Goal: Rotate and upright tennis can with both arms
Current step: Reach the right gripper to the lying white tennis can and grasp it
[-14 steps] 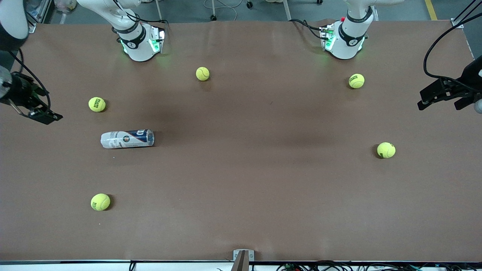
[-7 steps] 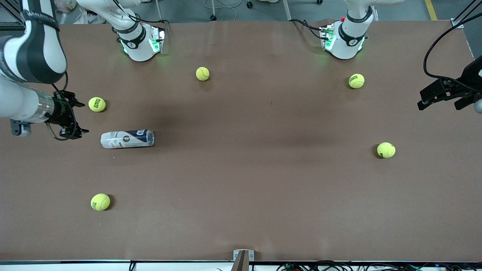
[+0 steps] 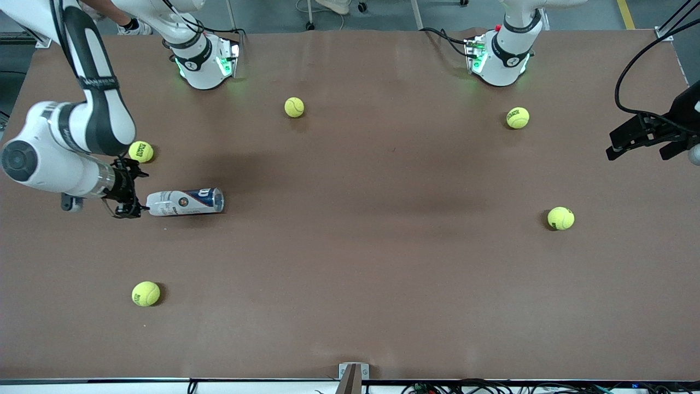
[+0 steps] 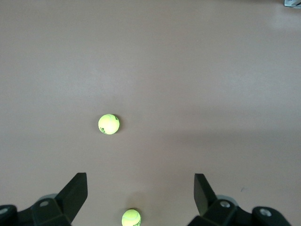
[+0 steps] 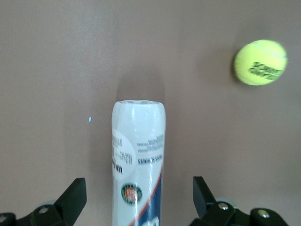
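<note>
Barely started: tennis can [image 3: 185,202] lies flat on the worktop [image 3: 350,273] toward the right arm's end, right end effector [image 3: 127,191] spread wide above its white end without gripping, left end effector [image 3: 640,139] waits spread over its own end, uprighting undone.

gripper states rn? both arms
Left gripper: open, holding nothing, up over the table's edge at the left arm's end, waiting.
Right gripper: open, jaws still well above the lying tennis can, not shut on it.
</note>
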